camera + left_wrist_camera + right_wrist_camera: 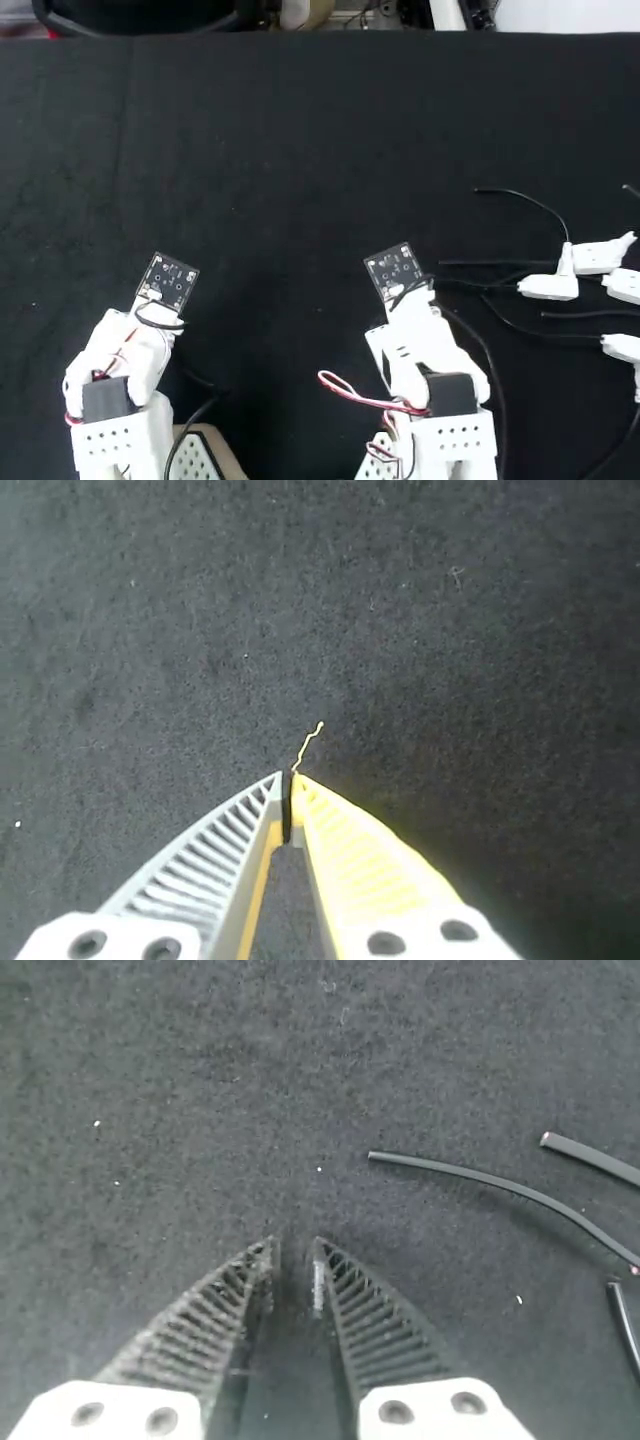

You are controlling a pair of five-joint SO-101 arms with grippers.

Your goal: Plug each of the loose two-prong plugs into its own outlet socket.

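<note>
Several white two-prong plugs with black cords lie at the right edge of the table in the high view: one plug [548,287], another [598,255] behind it, and a third [620,347] nearer the front. My left arm [125,350] sits folded at the front left, far from them. Its gripper [288,783] is shut and empty over bare black cloth. My right arm [420,345] sits folded at front centre, a short way left of the plugs. Its gripper [293,1250] is all but shut, with a thin slit between the fingers and nothing in it.
The black table cloth [300,150] covers the whole surface. Loose black cords [480,1182] trail across the cloth to the right of the right gripper. A short pale thread [308,742] lies just past the left fingertips. No socket block can be made out among the white pieces.
</note>
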